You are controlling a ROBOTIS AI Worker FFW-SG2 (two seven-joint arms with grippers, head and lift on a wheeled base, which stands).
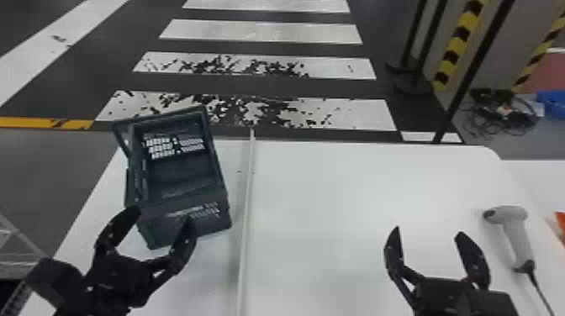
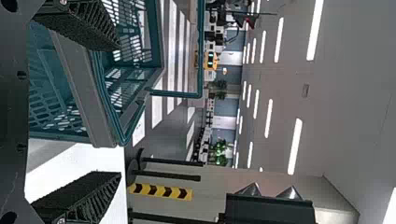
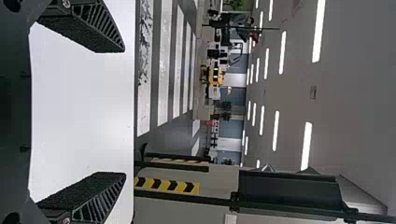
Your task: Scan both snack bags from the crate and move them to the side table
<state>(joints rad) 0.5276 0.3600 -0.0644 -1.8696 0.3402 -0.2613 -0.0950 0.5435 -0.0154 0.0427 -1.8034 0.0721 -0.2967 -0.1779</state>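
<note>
Fingers of the left gripper (image 1: 162,216) and right gripper (image 1: 428,232) stand wide apart, holding nothing; the crate (image 1: 210,222) sits on the worktop's (image 1: 319,189) left side, the scanner (image 1: 516,237) on its right.

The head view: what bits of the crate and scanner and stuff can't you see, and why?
In the head view:
- Crate: the inside next to its near wall, hidden by that wall.
- Part of that wall's outside: hidden by the left gripper.
- Scanner cord: cut off by the bottom edge.
- Orange thing: cut off by the right edge, so I can't name it.
</note>
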